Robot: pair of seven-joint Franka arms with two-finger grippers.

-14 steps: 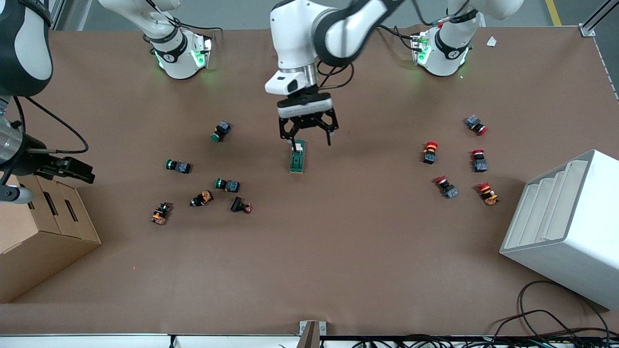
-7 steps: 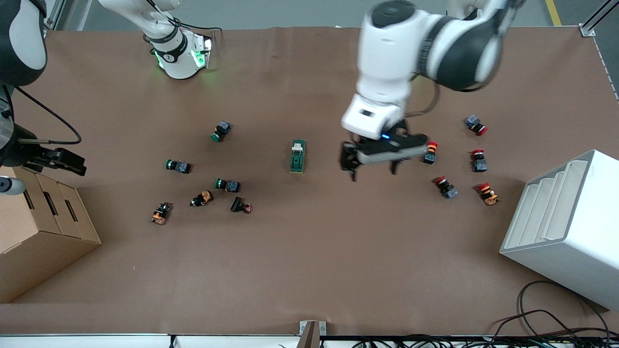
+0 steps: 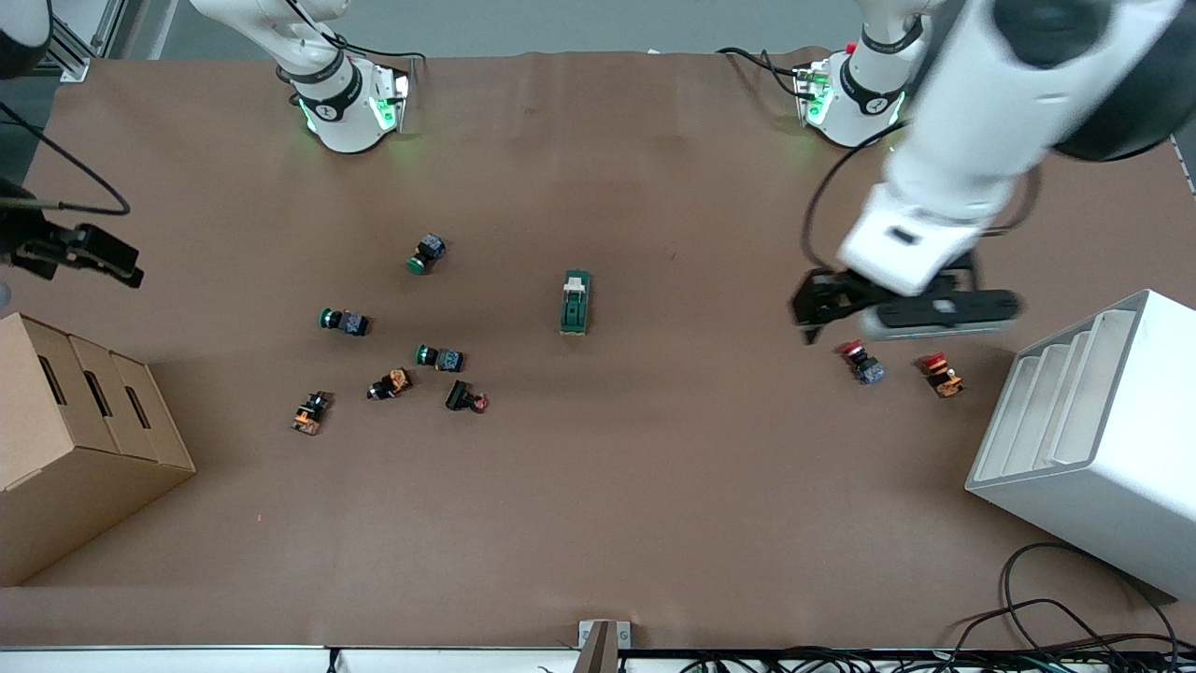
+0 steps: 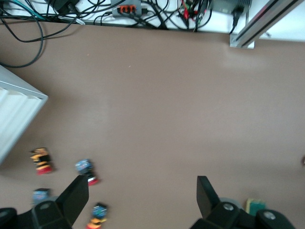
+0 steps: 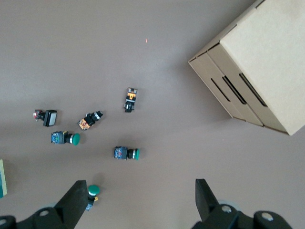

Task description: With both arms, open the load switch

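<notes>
The load switch (image 3: 576,302), a dark-green block with a cream toggle, lies alone mid-table; nothing touches it. An edge of it shows in the left wrist view (image 4: 255,206) and in the right wrist view (image 5: 1,179). My left gripper (image 3: 827,310) hangs open over the red-capped buttons toward the left arm's end, well apart from the switch. Nothing is between its fingers (image 4: 76,195). My right gripper (image 3: 117,262) is open and empty too. It is above the table's edge at the right arm's end, just beyond the cardboard box.
Green-capped buttons (image 3: 426,253) and orange-bodied ones (image 3: 390,383) lie scattered toward the right arm's end. Red-capped buttons (image 3: 861,363) lie under the left arm. A cardboard box (image 3: 75,439) and a white stepped rack (image 3: 1093,439) stand at the two ends. Cables (image 3: 1074,626) trail by the front edge.
The left arm swung away from right over the load switch to its own end of the table. The right gripper drew back toward the table's edge. The switch stayed put.
</notes>
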